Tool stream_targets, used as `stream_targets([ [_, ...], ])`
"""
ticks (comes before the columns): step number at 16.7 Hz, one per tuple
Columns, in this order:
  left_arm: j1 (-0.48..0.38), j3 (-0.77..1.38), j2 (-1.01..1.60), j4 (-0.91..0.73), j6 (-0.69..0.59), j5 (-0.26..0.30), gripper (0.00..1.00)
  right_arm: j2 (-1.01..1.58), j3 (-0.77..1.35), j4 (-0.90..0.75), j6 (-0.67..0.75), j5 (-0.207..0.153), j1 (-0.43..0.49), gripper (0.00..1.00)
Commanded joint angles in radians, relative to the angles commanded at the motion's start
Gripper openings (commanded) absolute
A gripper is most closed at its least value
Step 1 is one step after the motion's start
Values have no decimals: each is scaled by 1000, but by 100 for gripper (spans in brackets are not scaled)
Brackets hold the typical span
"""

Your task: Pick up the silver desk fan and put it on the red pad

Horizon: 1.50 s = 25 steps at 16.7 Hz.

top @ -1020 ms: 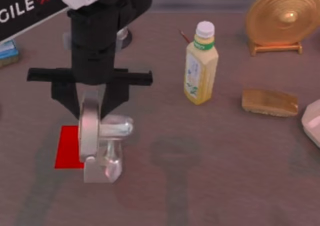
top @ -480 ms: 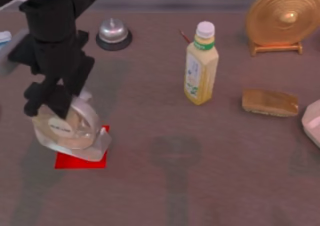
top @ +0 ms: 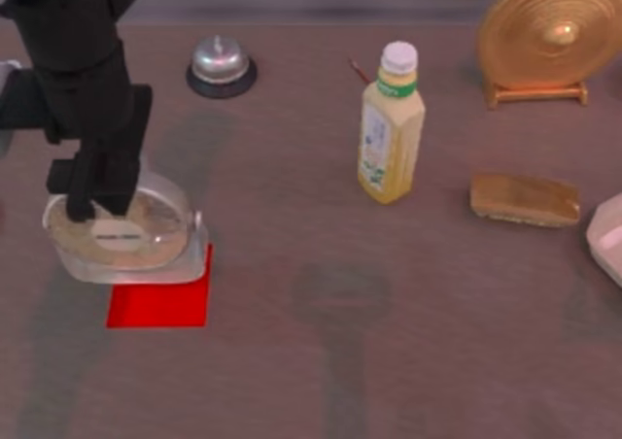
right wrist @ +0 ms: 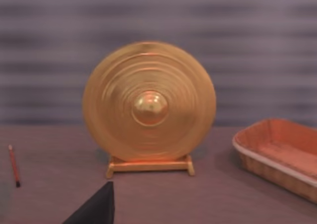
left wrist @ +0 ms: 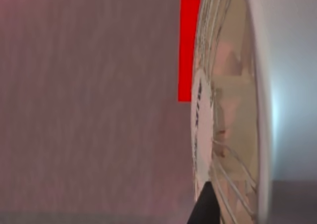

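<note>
The silver desk fan (top: 121,237) hangs upright, its tan disc face turned to the front, at the table's left. It overlaps the far left part of the red pad (top: 160,303), which lies flat on the table. My left gripper (top: 97,198) reaches down from above and is shut on the fan's chrome ring. In the left wrist view the fan's face (left wrist: 228,110) fills the right part of the picture close up, with a strip of the red pad (left wrist: 188,45) beside it and one dark fingertip (left wrist: 203,211) against the ring. My right gripper is out of the top view; its wrist view shows a single dark fingertip (right wrist: 99,209).
A silver bell (top: 222,65) stands behind the fan. A yellow bottle (top: 391,128) stands mid-table with a red pencil (top: 360,70) behind it. A golden disc on a stand (top: 554,31), a brown block (top: 525,199) and a basket (top: 607,235) occupy the right side.
My left arm has carried the fan leftward, and the fan has turned from edge-on to face the front. It now covers only the pad's far left part.
</note>
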Motion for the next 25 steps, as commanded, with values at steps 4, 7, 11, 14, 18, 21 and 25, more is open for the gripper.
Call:
stream_targets([
  [4,-4,-1,4,1,3,-1,0,0,0,0,0,0,0,100],
  [7,3,-57,8,58,3,0,0,0,0,0,0,0,0,100],
  [11,7,-125,10,135,8,0,0,0,0,0,0,0,0,100],
  [14,7,-125,10,135,8,0,0,0,0,0,0,0,0,100],
  [18,7,-125,10,135,8,0,30,0,0,0,0,0,0,100],
  [21,7,-125,10,135,8,0,53,0,0,0,0,0,0,100],
  [25,7,-125,10,135,8,0,83,0,0,0,0,0,0,100],
])
